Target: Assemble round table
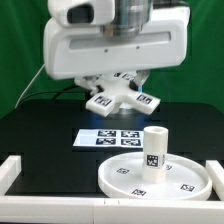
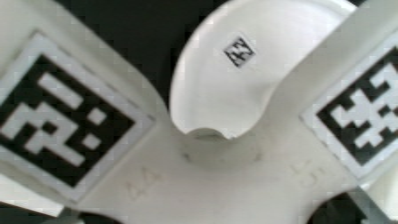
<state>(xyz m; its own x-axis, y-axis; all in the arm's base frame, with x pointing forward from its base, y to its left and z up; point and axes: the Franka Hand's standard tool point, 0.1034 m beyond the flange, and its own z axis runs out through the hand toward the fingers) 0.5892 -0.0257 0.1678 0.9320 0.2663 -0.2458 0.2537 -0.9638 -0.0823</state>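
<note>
Base with four arms [image 1: 122, 99] hangs close under the gripper [image 1: 120, 86] at the far side of the black table [image 1: 50, 125]. Its tagged arms spread out below the arm's broad white housing. The jaws are pinching the base, and the base is clear of the table. In the wrist view the base [image 2: 214, 170] fills almost the whole picture. One large black-and-white tag [image 2: 63, 110] shows on one arm, another [image 2: 365, 108] on the opposite arm, and a small tag [image 2: 237, 50] on the round disc below the base. Nearer the camera in the exterior view lies the round disc [image 1: 120, 178], flat on the table. The short thick leg [image 1: 154, 148] stands upright on about its middle. The marker board [image 1: 113, 137] lies between the base and the disc, just beside the disc's far edge. A white border rim [image 1: 12, 172] runs along the table's near edge and the exterior view's left.
</note>
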